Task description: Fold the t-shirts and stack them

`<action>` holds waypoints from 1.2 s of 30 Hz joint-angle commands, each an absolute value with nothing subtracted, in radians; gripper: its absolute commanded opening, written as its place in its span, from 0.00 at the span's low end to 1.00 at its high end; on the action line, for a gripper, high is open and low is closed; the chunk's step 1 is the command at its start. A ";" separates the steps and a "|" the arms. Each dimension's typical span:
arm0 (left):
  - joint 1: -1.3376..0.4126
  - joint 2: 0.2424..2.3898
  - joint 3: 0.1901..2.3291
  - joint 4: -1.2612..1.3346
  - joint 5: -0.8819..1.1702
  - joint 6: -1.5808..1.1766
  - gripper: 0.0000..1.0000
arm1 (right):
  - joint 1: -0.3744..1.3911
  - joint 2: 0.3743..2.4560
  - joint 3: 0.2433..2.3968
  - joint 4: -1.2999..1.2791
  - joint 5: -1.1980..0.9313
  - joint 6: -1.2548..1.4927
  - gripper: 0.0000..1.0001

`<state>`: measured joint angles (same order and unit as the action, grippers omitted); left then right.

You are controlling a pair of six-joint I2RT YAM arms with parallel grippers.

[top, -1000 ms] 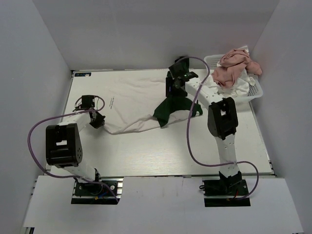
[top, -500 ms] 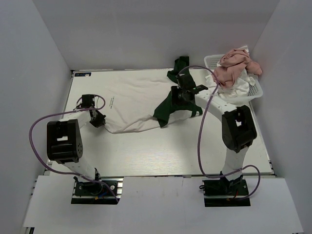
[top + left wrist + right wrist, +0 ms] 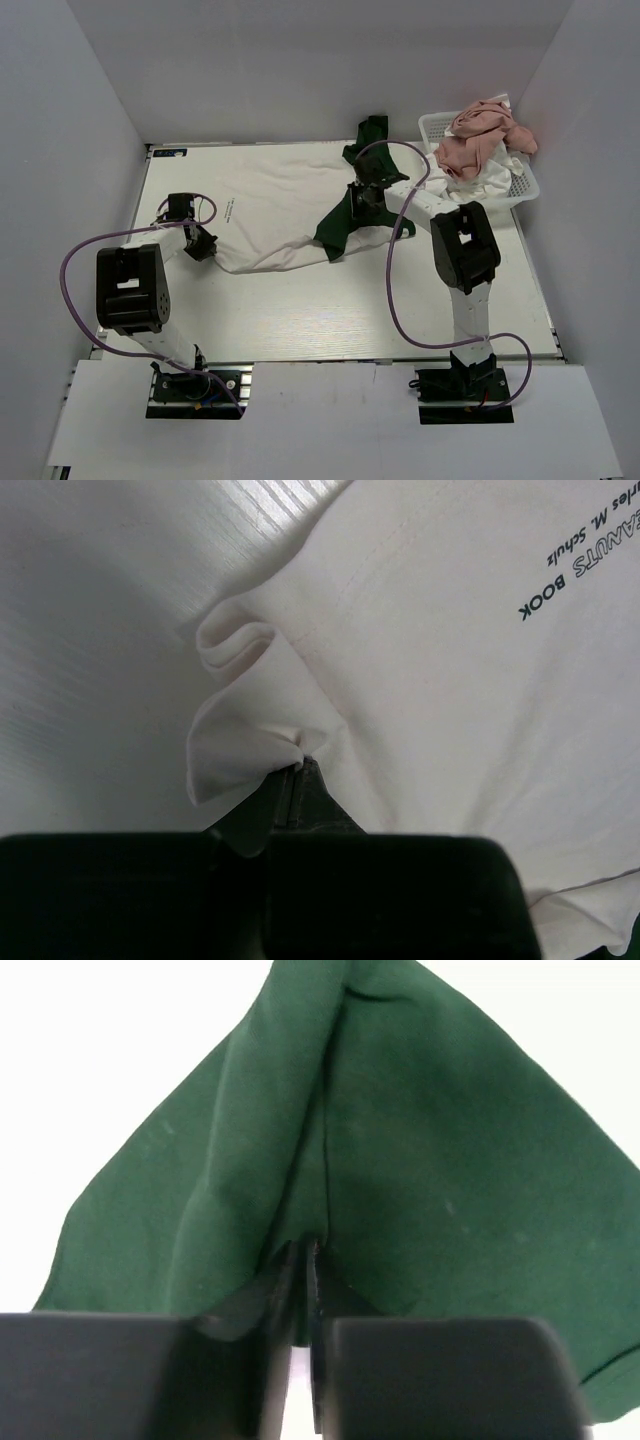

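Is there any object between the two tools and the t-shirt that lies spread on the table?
Nothing visible stands between them. The left tool pinches the white hem of the t-shirt, and the right tool pinches its green sleeve. The basket sits at the far right corner, out of the way.

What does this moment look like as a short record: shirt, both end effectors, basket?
shirt in work: green-sleeved shirt, partly spread on the table, lettering showing
left end effector: closed on its white edge
right end effector: closed on a fold of a green sleeve
basket: far right, holds a pink shirt over a white shirt
folded stack: none seen
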<state>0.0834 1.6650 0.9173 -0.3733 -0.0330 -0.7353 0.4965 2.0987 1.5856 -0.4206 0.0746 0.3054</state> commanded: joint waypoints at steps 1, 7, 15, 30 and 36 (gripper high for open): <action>0.087 1.677 0.928 -0.391 -0.047 -0.723 0.00 | 0.489 2.080 1.614 -0.403 0.035 0.313 0.03; 0.087 1.655 0.939 -0.411 -0.048 -0.723 0.00 | 0.486 1.971 1.542 -0.362 0.023 0.319 0.00; 0.069 1.505 0.875 -0.425 -0.025 -0.723 0.00 | 0.471 1.613 1.214 -0.265 0.100 0.362 0.00; 0.060 1.156 0.716 -0.584 0.014 -0.777 0.00 | 0.471 1.030 0.914 -0.737 0.373 0.573 0.00; 0.060 0.991 0.648 -0.726 -0.092 -0.825 0.00 | 0.468 0.798 0.810 -0.904 0.352 0.664 0.00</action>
<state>0.0616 1.0454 0.6704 -0.6518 -0.0444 -0.7937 0.4709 0.8268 0.8593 -0.8268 0.3645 0.6128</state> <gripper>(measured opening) 0.022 0.010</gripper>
